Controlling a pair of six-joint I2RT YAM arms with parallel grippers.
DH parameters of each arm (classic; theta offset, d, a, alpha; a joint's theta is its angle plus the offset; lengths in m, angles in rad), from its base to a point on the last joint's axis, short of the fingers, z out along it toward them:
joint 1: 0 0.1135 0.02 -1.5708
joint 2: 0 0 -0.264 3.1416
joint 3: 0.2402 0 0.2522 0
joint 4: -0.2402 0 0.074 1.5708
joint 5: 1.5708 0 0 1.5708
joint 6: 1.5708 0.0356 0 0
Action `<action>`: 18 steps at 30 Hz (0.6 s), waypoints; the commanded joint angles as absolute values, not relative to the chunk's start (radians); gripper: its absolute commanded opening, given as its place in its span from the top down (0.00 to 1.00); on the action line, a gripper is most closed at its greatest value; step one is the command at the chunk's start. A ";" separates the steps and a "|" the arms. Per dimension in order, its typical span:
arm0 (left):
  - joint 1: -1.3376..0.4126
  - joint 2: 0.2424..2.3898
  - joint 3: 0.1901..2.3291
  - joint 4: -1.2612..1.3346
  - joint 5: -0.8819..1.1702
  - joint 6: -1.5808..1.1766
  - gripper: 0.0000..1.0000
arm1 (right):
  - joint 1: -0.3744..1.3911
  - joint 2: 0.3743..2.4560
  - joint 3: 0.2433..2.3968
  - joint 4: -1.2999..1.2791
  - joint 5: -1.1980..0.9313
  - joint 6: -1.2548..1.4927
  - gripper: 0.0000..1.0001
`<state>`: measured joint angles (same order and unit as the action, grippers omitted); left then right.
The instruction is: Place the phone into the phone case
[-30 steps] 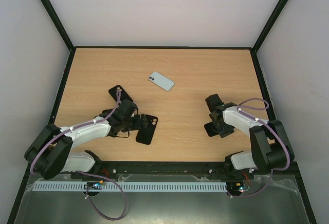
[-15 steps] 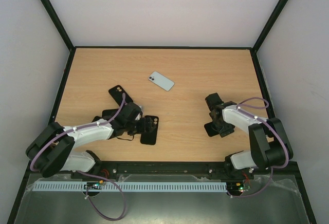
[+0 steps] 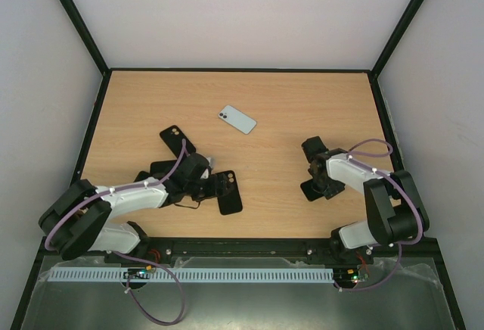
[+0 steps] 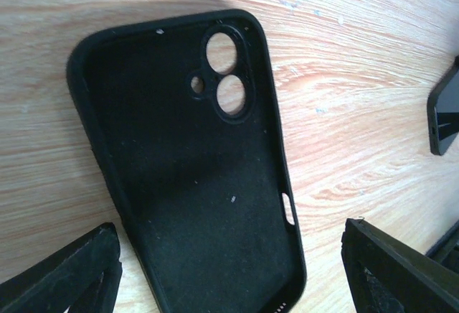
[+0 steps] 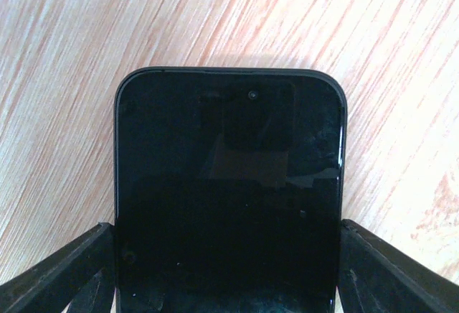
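Left of centre on the table (image 3: 318, 103), a spare black case (image 3: 176, 139) is seen lying flat, close to the left arm. Just to its right, the left gripper (image 4: 229, 241) is held low over the open case (image 4: 193, 162), which is laid hollow side up on the wood, camera cut-outs pointing away from the wrist. Its fingers (image 4: 64, 277) are spread wide and the near end of the case is straddled. No contact with either side wall can be made out, so nothing is gripped there.

Further back, near the middle, a pale phone (image 3: 237, 119) is seen camera side up, apart from both arms.

Over on the right, the right gripper (image 5: 228, 235) is clamped onto the black phone (image 5: 229, 176). The screen is turned up and both long edges are met by the fingers. Whether the phone is lifted clear or is resting on the wood cannot be told.

The step in hand is judged to be the set-up before insertion: the case is presented, the phone is secured, and the two are well apart. Next, the phone must be carried leftward to the case and lined up with its camera end toward the cut-outs. One end should be seated first and the rest pressed down. Meanwhile the case should be pinned by the left fingers so that it is not shoved away.
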<state>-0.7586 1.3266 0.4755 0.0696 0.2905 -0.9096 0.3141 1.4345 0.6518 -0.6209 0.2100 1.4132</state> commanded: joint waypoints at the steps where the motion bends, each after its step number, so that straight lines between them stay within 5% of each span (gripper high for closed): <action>1: -0.749 1.353 0.477 0.061 0.229 -0.896 0.17 | 0.308 1.470 0.617 -0.527 0.157 1.346 0.26; 18: -0.657 1.318 0.452 0.116 0.312 -0.849 0.17 | 0.345 1.368 0.583 -0.288 -0.105 0.814 0.26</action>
<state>-0.6937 1.3384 0.4595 0.1146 0.2676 -0.8757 0.3157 1.3975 0.6266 -0.3782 0.0521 0.9421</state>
